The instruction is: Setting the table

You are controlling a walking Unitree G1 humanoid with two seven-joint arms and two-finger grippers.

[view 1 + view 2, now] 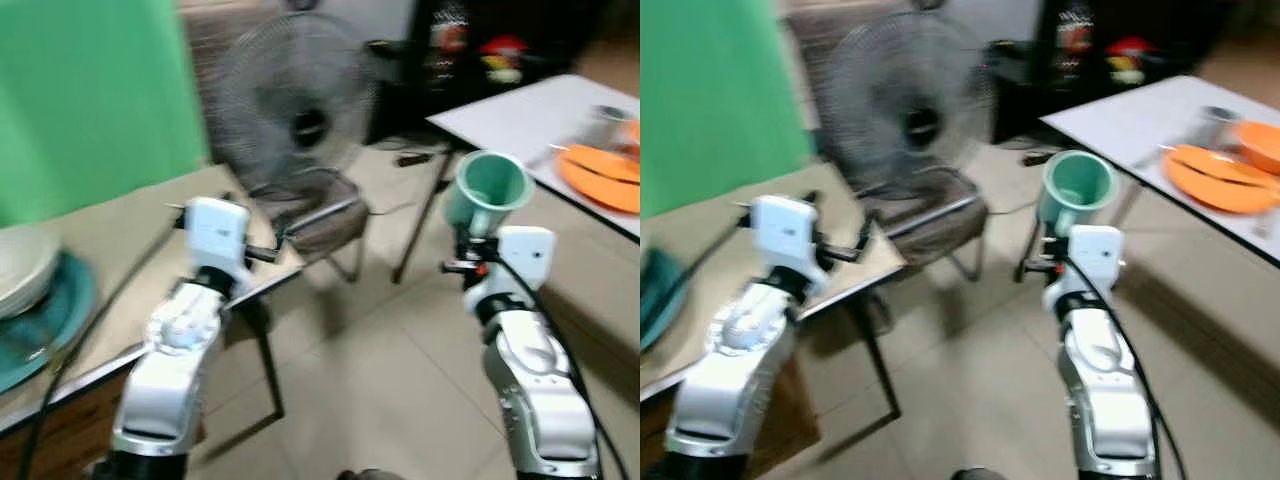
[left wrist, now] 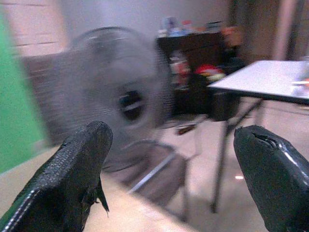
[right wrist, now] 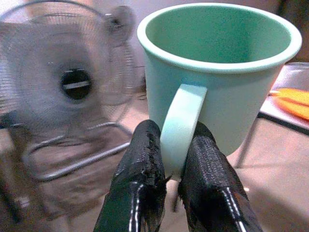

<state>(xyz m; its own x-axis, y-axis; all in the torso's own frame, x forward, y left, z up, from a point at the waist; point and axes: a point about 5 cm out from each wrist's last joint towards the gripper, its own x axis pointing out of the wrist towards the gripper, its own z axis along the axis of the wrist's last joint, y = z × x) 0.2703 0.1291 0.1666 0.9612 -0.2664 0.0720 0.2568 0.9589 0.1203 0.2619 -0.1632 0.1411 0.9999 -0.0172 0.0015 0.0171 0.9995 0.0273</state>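
The green mug [image 3: 217, 82] is up in the air over the tiled floor [image 1: 400, 380], carried by the right claw [image 3: 176, 164], whose two black fingers [image 3: 140, 179] are pinched tight on the mug's pale handle [image 3: 181, 125] from either side. The mug sits just beyond the fingertips with its open mouth tipped up and forward, and as far as one can see into it, it looks empty. The white counter [image 1: 520, 115] it seems bound for stands ahead and off to the robot's right, its near corner not far from the mug; on that counter lie an orange plate [image 1: 600, 175] and what looks like a small metal cup [image 1: 605, 120], too blurred to tell what they hold. So the right arm is plainly the nearer one, and I'd judge the next move needs a swing to the right and a reach forward before the mug can be stood upright on the bare white surface. The left claw [image 2: 178, 179] hangs with its fingers spread wide and nothing between them, over the right end of the beige counter [image 1: 110, 235], where a pale bowl [image 1: 25, 265] sits on a teal plate [image 1: 55, 320] at the left edge. A standing fan [image 1: 290, 110] fills the gap between the two counters.
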